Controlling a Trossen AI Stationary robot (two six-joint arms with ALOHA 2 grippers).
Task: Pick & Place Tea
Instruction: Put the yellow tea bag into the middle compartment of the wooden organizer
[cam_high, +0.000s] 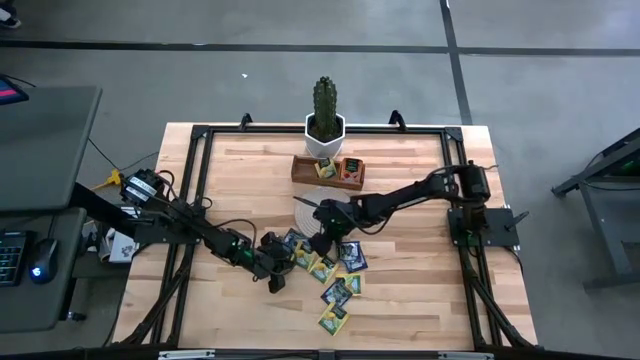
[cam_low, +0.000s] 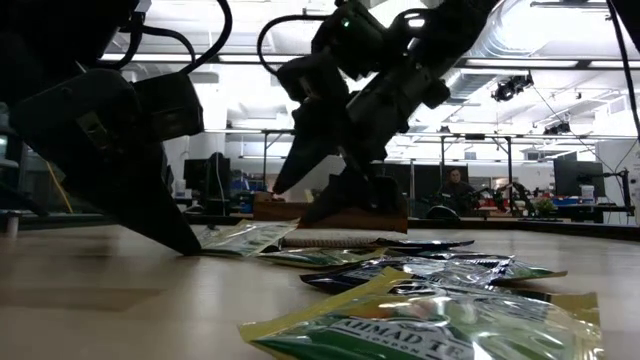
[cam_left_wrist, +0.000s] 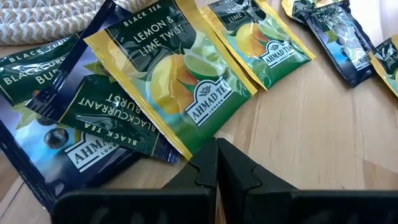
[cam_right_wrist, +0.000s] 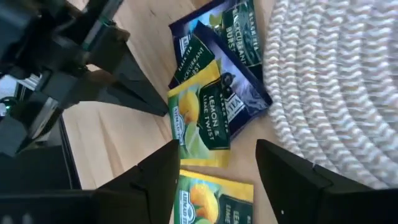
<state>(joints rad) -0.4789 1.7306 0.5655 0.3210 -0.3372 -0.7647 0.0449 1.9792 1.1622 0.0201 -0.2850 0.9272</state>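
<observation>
Several tea sachets (cam_high: 335, 270) lie flat and scattered on the wooden table, near the middle and toward its near edge. Some are yellow-green (cam_left_wrist: 186, 81), others dark blue (cam_left_wrist: 81, 124). My left gripper (cam_high: 282, 262) is shut, with its tips (cam_left_wrist: 216, 146) low at the table beside a corner of a yellow lemon-and-lime sachet. My right gripper (cam_high: 322, 240) is open and points down (cam_low: 292, 205) above the overlapping sachets at the round mat's edge. In the right wrist view, a yellow sachet (cam_right_wrist: 202, 121) shows between its fingers (cam_right_wrist: 217, 149). My left gripper's shut fingertips (cam_left_wrist: 208, 165) stand at the table right beside the corner (cam_left_wrist: 189, 152) of the lemon-and-lime sachet, slanting down from the table's left. I cannot tell whether they touch it. The sachet lies flat on the table.
The round whitish woven mat (cam_high: 308, 208) lies just behind the sachets, and some of them overlap its edge (cam_right_wrist: 329, 81). Farther back stand a brown wooden tray (cam_high: 310, 170) and a potted cactus (cam_high: 324, 110). A black frame (cam_high: 200, 135) runs around the tabletop. Bare wood lies left of the sachets.
</observation>
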